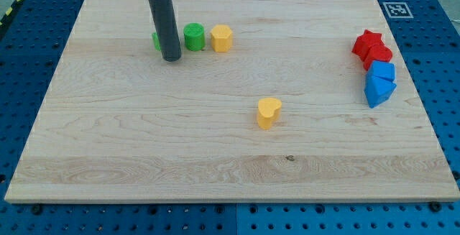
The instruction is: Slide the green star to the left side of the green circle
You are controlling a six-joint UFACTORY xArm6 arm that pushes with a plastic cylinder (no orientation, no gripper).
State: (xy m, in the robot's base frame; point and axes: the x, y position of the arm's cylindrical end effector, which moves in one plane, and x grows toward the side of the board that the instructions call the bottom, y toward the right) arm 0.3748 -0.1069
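Observation:
The green star (pixel 156 41) is mostly hidden behind my rod; only a green sliver shows at the rod's left edge. It lies just left of the green circle (pixel 193 37) in the upper left part of the wooden board (pixel 144 141). My tip (pixel 171 59) rests on the board just below and in front of the star, left of the green circle.
A yellow hexagon block (pixel 221 38) sits right against the green circle's right side. A yellow heart (pixel 269 112) lies near the middle. A red star (pixel 368 43), another red block (pixel 380 54) and two blue blocks (pixel 379 83) cluster at the view's right edge.

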